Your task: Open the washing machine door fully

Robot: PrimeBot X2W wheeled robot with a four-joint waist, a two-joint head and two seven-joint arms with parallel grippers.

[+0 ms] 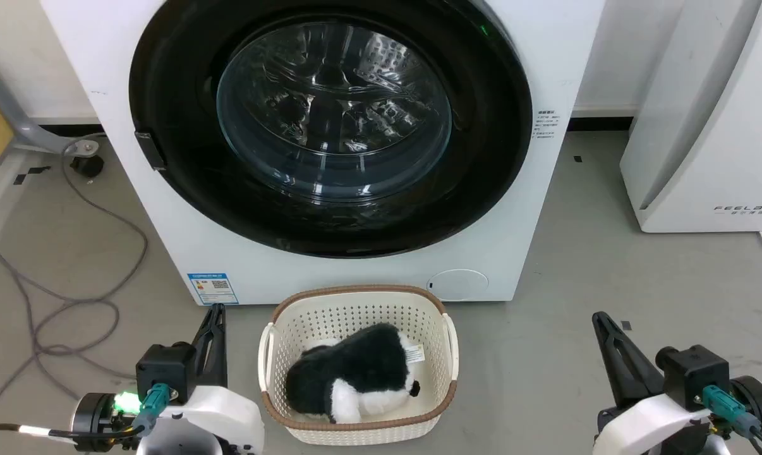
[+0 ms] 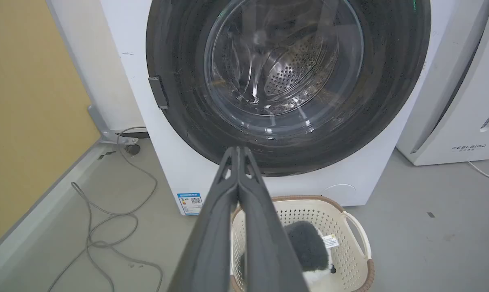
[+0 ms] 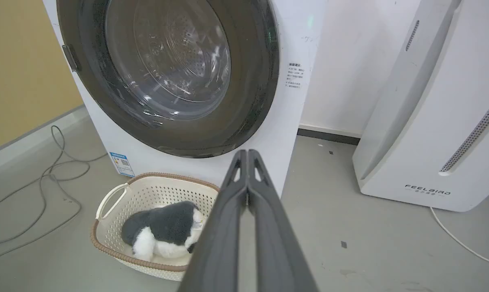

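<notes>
Both your left gripper (image 1: 217, 311) and right gripper (image 1: 599, 318) are pinched shut, empty; the washing machine door (image 1: 330, 126) looks stiff, slick: hook its side tab (image 1: 150, 150).

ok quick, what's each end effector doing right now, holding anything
left end effector: closed, holding nothing
right end effector: closed, holding nothing
</notes>
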